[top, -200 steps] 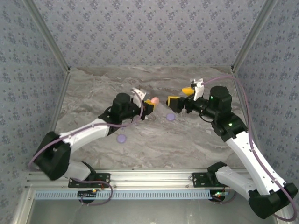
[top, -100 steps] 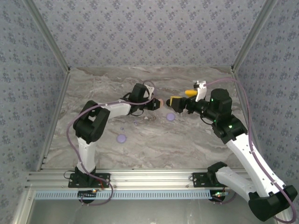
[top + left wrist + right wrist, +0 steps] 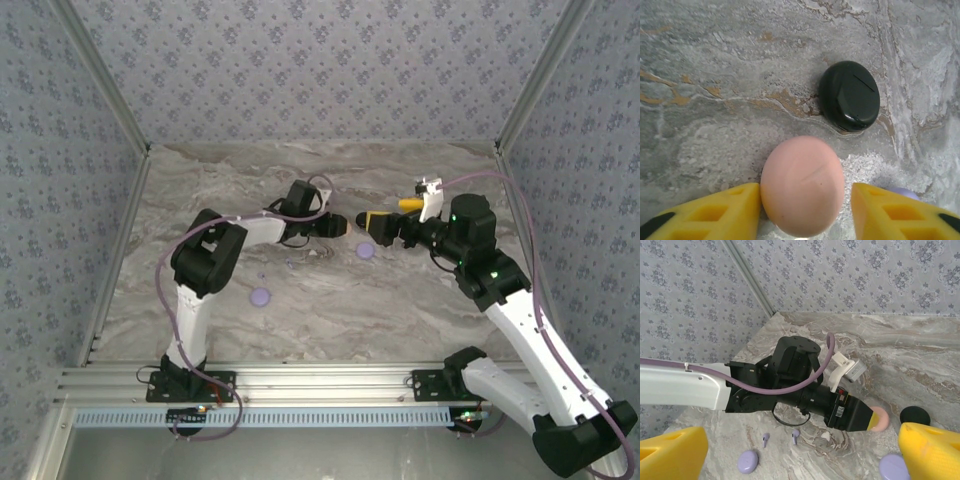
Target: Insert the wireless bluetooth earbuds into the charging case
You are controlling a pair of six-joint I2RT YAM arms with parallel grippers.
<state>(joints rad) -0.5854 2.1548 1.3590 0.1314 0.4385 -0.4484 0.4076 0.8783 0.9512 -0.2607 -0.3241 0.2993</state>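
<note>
From above, the left gripper (image 3: pixel 338 226) reaches to the middle of the table (image 3: pixel 200 190), somewhat nearer its far edge. The right gripper (image 3: pixel 388 210) faces it from just beside, claw spread wide and empty. A lavender case (image 3: pixel 365 250) lies just on the near-edge side of the two grippers. A second lavender case (image 3: pixel 261 296) lies further toward the near left corner. The lavender earbuds (image 3: pixel 290 265) are two tiny specks on bare table between that second case and the left arm, with nothing touching them.

In the left wrist view, the pink case (image 3: pixel 802 185) sits between the yellow fingers (image 3: pixel 715 215). One finger touches its side and the other stands off with a sliver of table showing, so this claw is part open and loose about the case, not clamped. The black case (image 3: pixel 849 96), lid shut, lies just beyond and apart from it.

In the right wrist view, that arm's own fingers stand wide at both lower corners, holding nothing. The two earbuds lie on their sides close together, beside the left arm. A pale scrap lies near them (perhaps another bud; I cannot tell).

The buds are probably very light, hard and glossy, so a rounded body could squirt out of a hard pinch. The better hold looks to be a gentle one low across the stem or the flatter flanks.
</note>
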